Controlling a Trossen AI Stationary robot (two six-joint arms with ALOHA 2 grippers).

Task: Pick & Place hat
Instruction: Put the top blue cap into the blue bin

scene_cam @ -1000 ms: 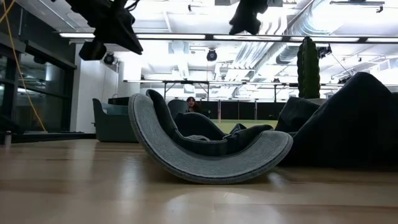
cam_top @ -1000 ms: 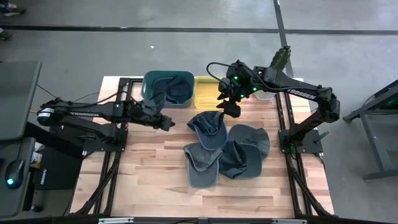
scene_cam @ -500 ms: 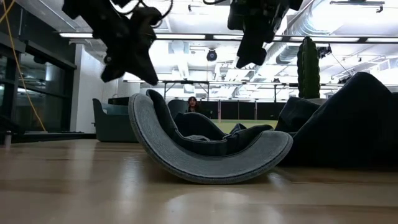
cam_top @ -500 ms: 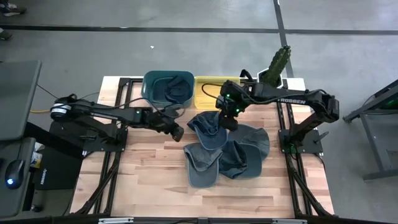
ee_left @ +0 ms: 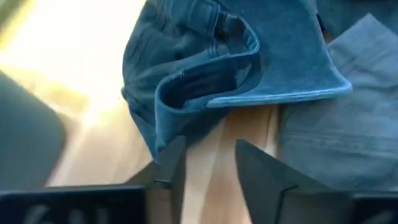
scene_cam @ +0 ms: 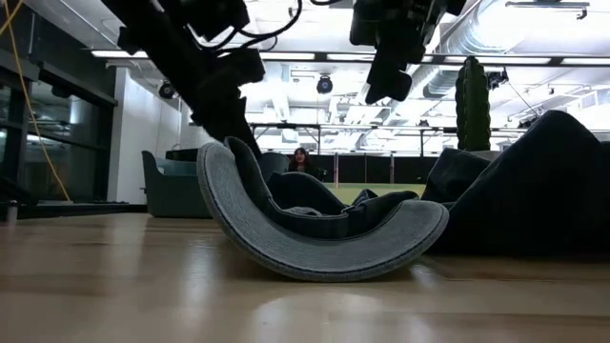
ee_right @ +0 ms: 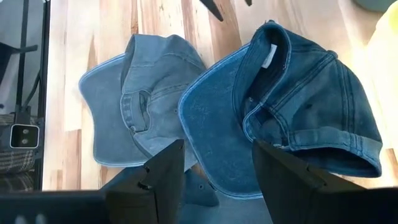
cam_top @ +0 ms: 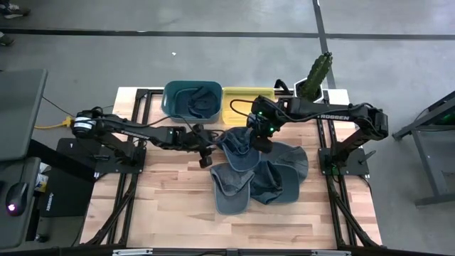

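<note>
Left gripper (cam_top: 205, 158) open, holding nothing, low beside the dark blue cap (cam_top: 238, 146). Cap just toward three o'clock, in the pile mid-table, brim pointing to six. Right gripper (cam_top: 262, 144) open above it, equally near.

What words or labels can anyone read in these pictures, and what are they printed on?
"TROSSEN": white letters along the right arm, barely legible in the high view.
White lettering along the left arm: too small to read.
Pale tag inside the dark blue cap: no text readable.
Nothing readable on the other caps, the bins or the table.
</note>
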